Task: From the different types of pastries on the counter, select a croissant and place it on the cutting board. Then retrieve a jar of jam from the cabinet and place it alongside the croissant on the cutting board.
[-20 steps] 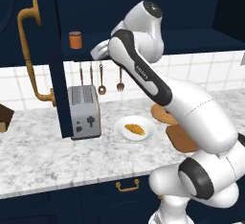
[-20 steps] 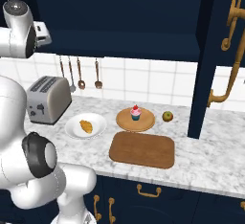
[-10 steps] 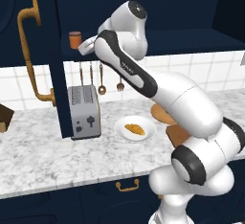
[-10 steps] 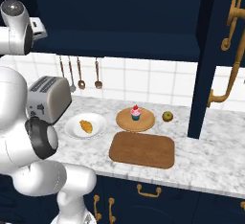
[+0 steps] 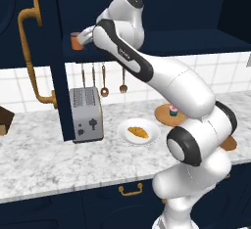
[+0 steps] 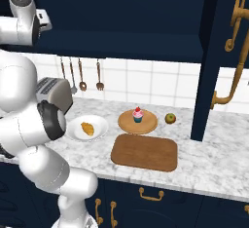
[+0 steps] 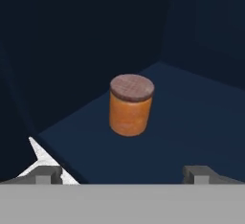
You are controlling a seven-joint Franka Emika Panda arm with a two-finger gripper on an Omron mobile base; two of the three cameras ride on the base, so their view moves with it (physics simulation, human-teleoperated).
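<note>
The jar of jam (image 7: 130, 106) stands upright on the dark shelf of the cabinet (image 7: 196, 117), orange-brown with a darker lid. My gripper (image 7: 122, 173) is open and faces it from a short way off, nothing between its fingertips (image 7: 45, 173). From the left base, the gripper (image 5: 82, 37) sits just right of the jar (image 5: 74, 41), beside the open cabinet door (image 5: 58, 76). The croissant (image 6: 87, 128) lies on a round white plate (image 6: 99, 129). The cutting board (image 6: 144, 152) is bare on the counter (image 6: 204, 173).
A pink-frosted cupcake (image 6: 138, 115) sits on a round tan plate (image 6: 148, 124), a small green-brown fruit (image 6: 170, 118) beside it. A toaster (image 5: 86, 120) stands under the open door, whose brass handle (image 5: 30, 52) juts out. Utensils (image 5: 104, 79) hang on the tiled wall.
My arm has swung left and reached toward the cabinet shelf, bringing the gripper close to the jar. The jaws stay open. Things on the counter have not moved.
</note>
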